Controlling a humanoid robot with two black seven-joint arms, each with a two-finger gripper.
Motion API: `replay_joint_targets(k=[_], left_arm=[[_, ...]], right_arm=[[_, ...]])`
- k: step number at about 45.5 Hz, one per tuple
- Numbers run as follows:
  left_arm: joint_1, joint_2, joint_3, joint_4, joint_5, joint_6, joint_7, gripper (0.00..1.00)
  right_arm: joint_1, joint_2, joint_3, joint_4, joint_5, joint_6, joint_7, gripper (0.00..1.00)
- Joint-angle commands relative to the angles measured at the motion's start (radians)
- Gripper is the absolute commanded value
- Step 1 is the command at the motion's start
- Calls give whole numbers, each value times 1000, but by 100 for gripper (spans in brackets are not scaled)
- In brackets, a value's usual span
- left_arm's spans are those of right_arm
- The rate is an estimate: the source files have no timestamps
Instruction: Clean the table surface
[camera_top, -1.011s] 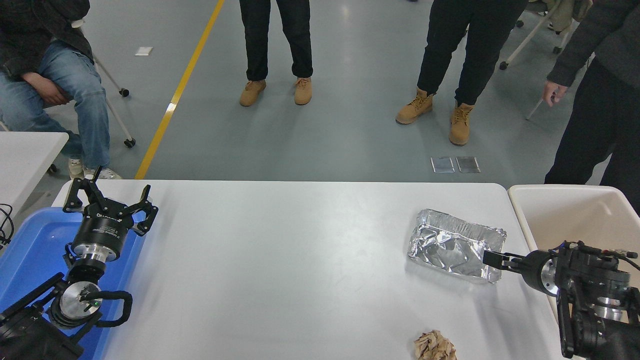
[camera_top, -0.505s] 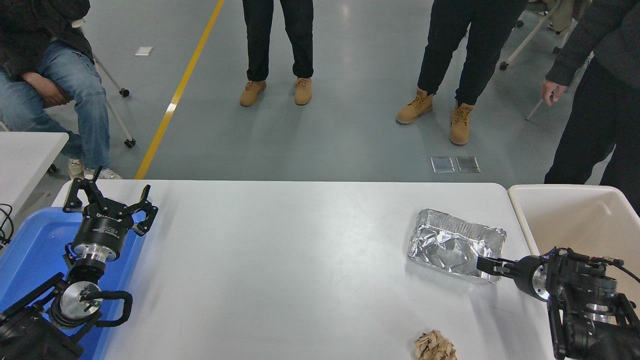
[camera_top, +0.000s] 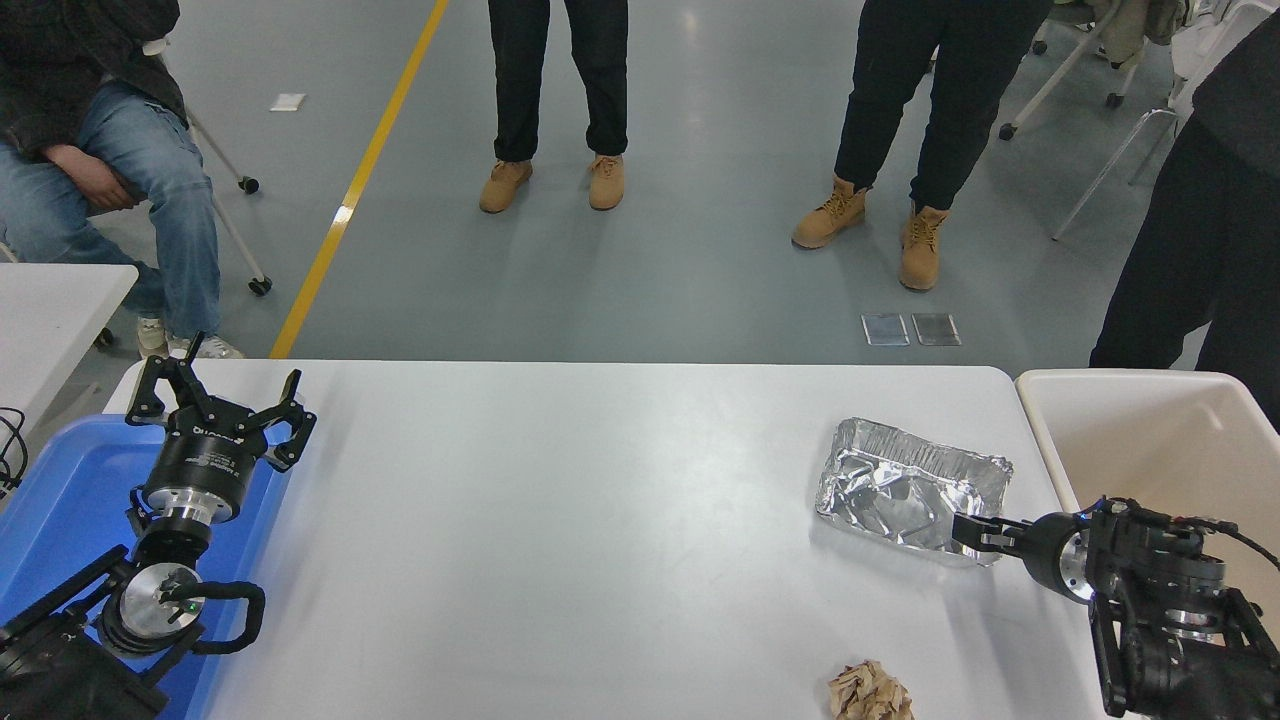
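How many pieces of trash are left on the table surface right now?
2. A foil tray lies near the right end of the table surface, with the right gripper at its near corner. A crumpled brown paper ball sits at the near edge, partly cut off.

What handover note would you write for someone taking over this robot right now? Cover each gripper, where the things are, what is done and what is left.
Left gripper: open, parked over the blue tray at the table's left end.
Right gripper: at the near right corner of the foil tray; grip unclear.
Foil tray: on the table, right side, beside the beige bin.
Crumpled paper ball: at the table's near edge.
Done: nothing binned yet.
Left: clear the foil tray and the paper ball, probably into the bin.
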Motion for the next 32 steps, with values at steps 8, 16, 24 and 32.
replay_joint_targets(k=[8, 16, 24, 32], left_arm=[[0, 0, 0, 0, 0, 0, 0, 99], [0, 0, 0, 0, 0, 0, 0, 99], [0, 0, 0, 0, 0, 0, 0, 99], [0, 0, 0, 0, 0, 0, 0, 99]], right_arm=[[4, -3, 5, 16, -31, -9, 7, 29], [2, -3, 5, 16, -31, -9, 8, 10], [4, -5, 6, 14, -31, -8, 16, 0], [48, -9, 60, 11, -31, 23, 48, 0]])
